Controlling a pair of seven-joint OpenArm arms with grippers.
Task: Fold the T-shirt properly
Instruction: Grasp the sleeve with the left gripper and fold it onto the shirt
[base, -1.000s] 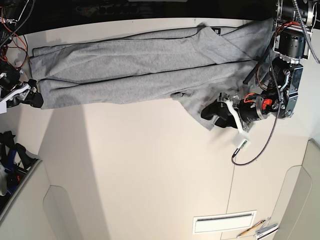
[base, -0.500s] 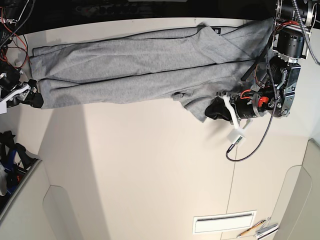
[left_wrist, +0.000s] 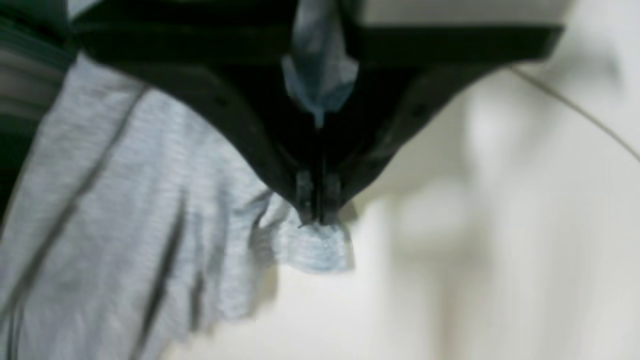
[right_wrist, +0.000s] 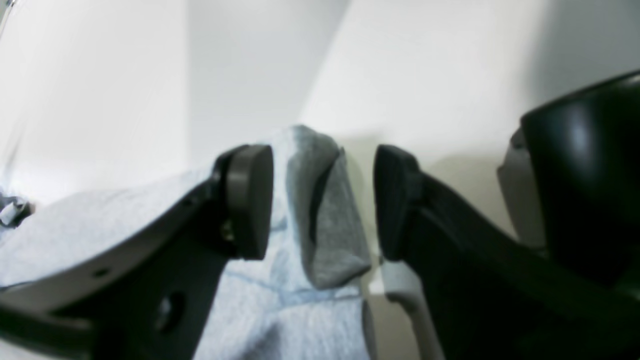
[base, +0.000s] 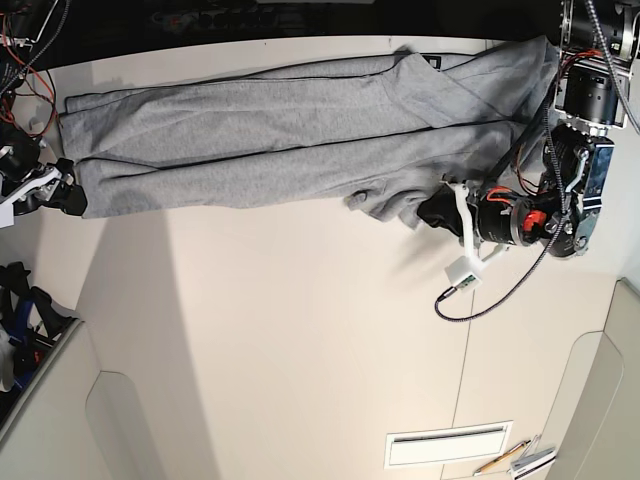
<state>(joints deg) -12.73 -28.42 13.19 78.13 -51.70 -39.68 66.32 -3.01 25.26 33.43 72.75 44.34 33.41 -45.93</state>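
T-shirt (base: 270, 130), heather grey, lies stretched in a long folded band across the far part of the pale table (base: 300, 350), its dark hem edge toward the side of the right gripper (base: 70, 195) and its collar end bunched toward the left gripper (base: 430, 215). Left gripper: fingers clenched on a small fold of the shirt's near edge, with the cloth pinched between the closed tips and a puckered tab showing just past them in the left wrist view. Right gripper: fingers (right_wrist: 247, 200) parted, standing on either side of a raised corner of grey cloth; contact between the pads and the cloth cannot be told. A looped black cable (base: 490, 300) hangs from the left arm and loops through the air to the camera mount on its wrist.
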